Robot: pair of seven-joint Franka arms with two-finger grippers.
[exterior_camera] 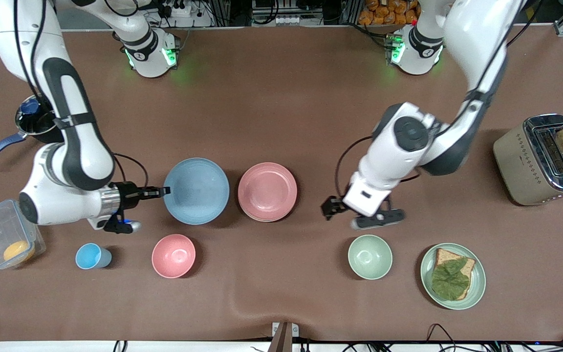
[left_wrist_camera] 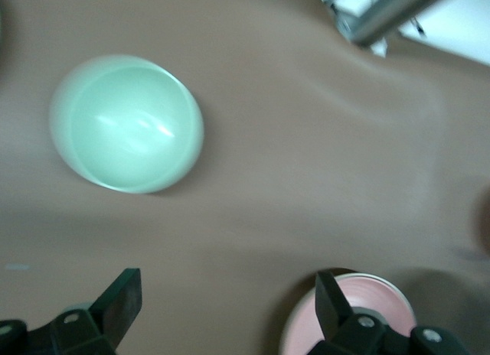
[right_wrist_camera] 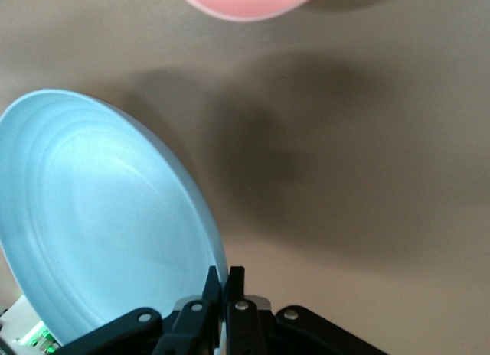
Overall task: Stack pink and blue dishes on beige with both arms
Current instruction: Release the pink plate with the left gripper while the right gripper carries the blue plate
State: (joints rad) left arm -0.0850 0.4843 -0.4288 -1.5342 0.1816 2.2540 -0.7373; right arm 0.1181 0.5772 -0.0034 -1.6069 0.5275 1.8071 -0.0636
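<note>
i had the right tool (exterior_camera: pixel 157 191) pinched shut on the rim of the blue plate (exterior_camera: pixel 196 190), which the right wrist view showed tilted up off the desk (exterior_camera: pixel 281 98), presumably so it could be carried over for stacking. the pink plate (exterior_camera: pixel 267 191) lay just beside it, toward the left arm's end, and seemed to sit on a pale plate whose edge barely showed beneath; i couldn't confirm it was the beige one. the left tool (exterior_camera: pixel 329 208) hung wide and empty over bare desk between the pink plate and the green bowl (exterior_camera: pixel 370 256), probably pulled clear
</note>
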